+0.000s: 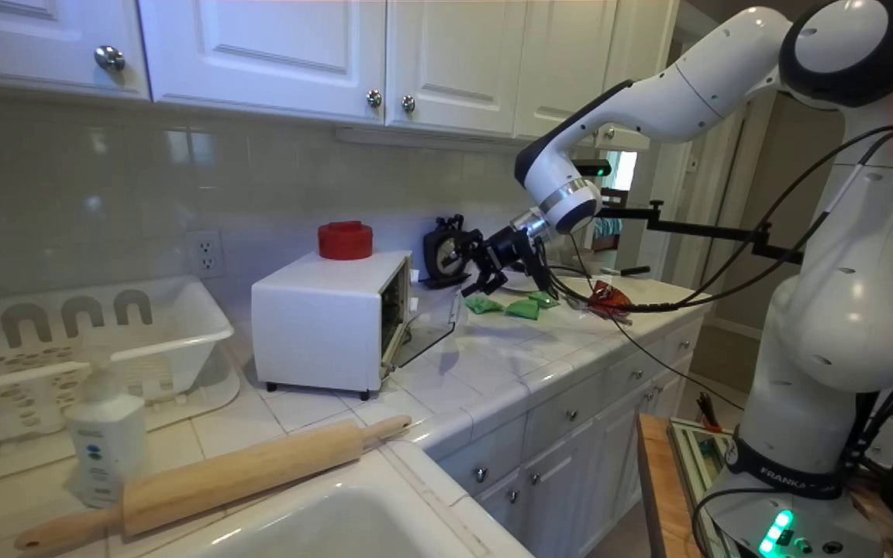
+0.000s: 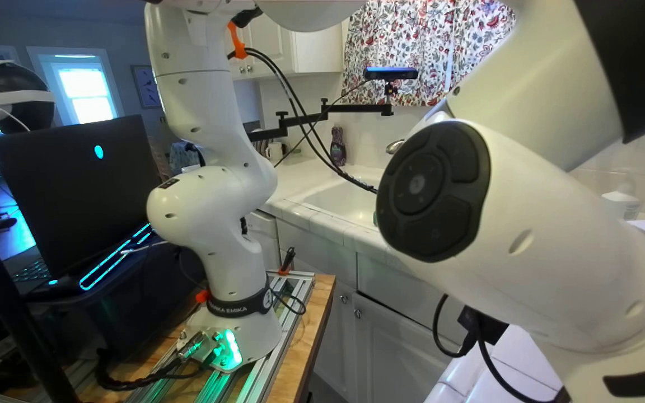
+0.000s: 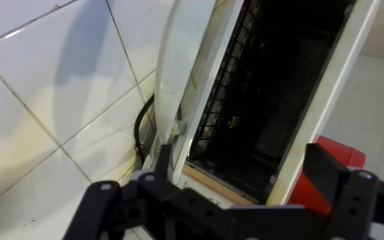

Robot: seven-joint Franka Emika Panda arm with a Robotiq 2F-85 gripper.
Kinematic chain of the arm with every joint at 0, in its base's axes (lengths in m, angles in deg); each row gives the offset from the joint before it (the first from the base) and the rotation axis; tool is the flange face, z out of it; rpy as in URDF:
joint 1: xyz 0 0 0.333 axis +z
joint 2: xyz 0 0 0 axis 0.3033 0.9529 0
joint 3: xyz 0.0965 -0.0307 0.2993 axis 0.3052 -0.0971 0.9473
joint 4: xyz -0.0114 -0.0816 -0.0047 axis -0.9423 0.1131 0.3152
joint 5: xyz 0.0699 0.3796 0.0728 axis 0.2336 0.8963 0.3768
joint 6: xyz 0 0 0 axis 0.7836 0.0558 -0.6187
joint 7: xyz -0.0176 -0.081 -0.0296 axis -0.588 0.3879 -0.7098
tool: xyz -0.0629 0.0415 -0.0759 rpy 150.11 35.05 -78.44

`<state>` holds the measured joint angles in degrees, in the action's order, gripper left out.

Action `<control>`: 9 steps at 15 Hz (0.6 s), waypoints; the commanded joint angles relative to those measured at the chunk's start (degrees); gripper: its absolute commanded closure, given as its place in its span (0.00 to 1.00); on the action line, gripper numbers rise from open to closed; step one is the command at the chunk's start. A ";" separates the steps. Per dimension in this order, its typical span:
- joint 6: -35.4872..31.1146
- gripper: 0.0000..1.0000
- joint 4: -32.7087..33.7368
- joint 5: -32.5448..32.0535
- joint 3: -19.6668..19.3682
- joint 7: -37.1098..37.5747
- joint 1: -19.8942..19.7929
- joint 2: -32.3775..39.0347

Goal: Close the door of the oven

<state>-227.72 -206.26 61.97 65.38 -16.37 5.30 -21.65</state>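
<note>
White tiled counter (image 1: 485,360) runs under white cabs (image 1: 260,50), w/ sink (image 1: 322,519) at near side & rolling pin (image 1: 245,473) lying just beside it. Dish rack (image 1: 183,353) sits left of the oven (image 1: 315,333), w/ white bottle (image 1: 108,449) nearer; red container (image 1: 345,242) stands on oven top. Oven's dark mouth faces right, its long axis approx. near–far. Door (image 1: 432,332) is ajar at that mouth: juts out right, tilted, outer edge higher than the edge at the oven; long axis also approx. near–far, alongside the mouth. Wrist view: pale strip (image 3: 178,66) runs lengthwise beside mouth. Gripper (image 3: 240,146) is right of oven, near door's outer edge, toward far end; fingers (image 3: 325,170) spread well apart, i.e. released. Can't tell if one touches the door. Arm (image 1: 842,341) reaches in from right.
</note>
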 commanded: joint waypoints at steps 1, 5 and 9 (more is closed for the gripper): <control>0.37 0.00 -0.01 3.58 0.72 -3.85 -0.07 -0.83; 0.31 0.00 1.31 5.08 0.67 -5.59 -0.32 -0.02; 0.53 0.00 3.11 6.37 0.61 -5.39 -0.42 0.59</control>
<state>-227.73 -204.71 65.71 65.81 -20.29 5.27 -21.69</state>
